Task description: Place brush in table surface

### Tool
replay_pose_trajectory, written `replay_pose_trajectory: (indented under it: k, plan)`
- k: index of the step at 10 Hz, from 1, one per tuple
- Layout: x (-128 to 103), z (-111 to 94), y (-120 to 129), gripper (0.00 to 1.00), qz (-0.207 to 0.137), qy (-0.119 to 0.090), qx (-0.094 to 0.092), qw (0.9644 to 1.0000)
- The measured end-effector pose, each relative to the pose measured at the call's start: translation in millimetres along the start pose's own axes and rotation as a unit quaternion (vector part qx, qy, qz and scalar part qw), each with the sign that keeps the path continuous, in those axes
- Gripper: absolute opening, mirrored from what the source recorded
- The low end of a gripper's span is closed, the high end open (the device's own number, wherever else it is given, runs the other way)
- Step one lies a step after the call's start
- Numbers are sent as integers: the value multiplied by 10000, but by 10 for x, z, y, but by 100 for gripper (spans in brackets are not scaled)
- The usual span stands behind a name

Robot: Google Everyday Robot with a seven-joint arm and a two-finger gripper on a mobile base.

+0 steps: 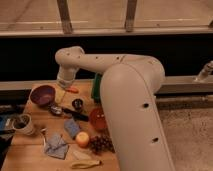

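The robot's white arm filled the right half of the camera view, reaching left from its bulky lower link to an elbow above the far edge of the table surface. The gripper hung below that elbow, over the back of the tabletop, between a dark purple bowl on its left and a small orange stick-like item just beside it on the right; whether it was open or closed, and whether it held anything, I cannot tell. The brush lay flat on the light-brown wood near the middle of the table, its small greyish head toward the bowl and its thin black handle running rightward toward a red bowl. A small dark metal cup stood just behind the handle. A green bin showed as a narrow strip at the back, mostly hidden behind the arm. On the left edge stood a pale mug. In the foreground lay a crumpled grey cloth, a blue-grey sponge, an apple, a bunch of dark grapes touching the arm's lower link, and a yellowish banana near the front edge
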Motion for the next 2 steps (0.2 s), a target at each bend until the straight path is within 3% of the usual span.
replay_pose_trajectory:
  k: [2]
  plan:
    - [-24, 20, 28, 69, -24, 3, -21, 10000]
